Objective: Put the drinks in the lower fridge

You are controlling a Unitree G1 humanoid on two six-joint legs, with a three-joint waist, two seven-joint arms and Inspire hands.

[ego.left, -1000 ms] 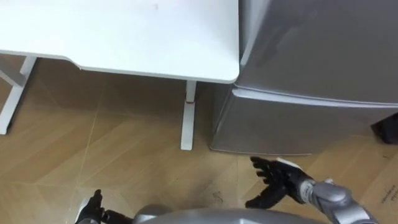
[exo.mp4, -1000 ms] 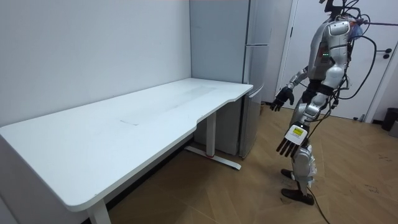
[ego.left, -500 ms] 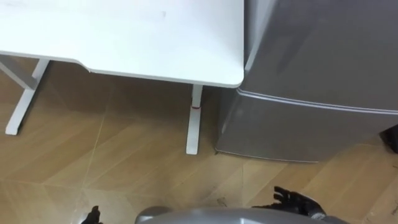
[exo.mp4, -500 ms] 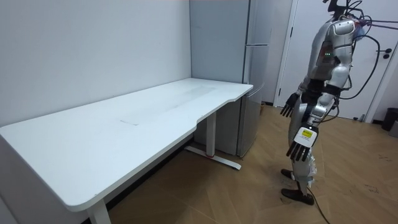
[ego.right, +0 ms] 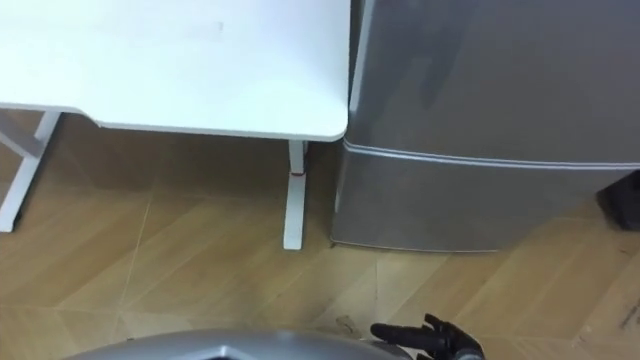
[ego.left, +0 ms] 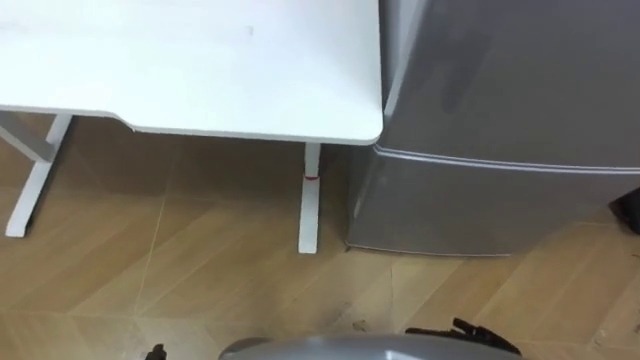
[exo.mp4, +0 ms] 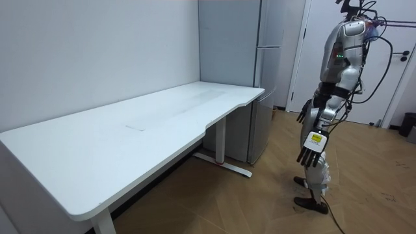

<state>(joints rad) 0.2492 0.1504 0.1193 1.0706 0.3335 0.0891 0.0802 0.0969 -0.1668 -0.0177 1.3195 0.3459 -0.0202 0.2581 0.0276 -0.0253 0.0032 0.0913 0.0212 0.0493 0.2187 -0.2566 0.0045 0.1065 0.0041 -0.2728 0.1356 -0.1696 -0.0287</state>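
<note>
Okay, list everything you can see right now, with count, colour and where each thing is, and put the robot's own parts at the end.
table: one, white, along the wall, its end right beside the fridge
fridge: one, grey, to the right of the table in the eye views; upper door and lower door both shut
floor: wooden, brown, under the table and fridge
door: one, white, behind the robot in the room view
dark object: one, on the floor at the room view's right edge; too small to identify
left hand: one, dark, hanging at the robot's side, fingers straight
right hand: one, dark, low in front of the fridge, fingers spread
</note>
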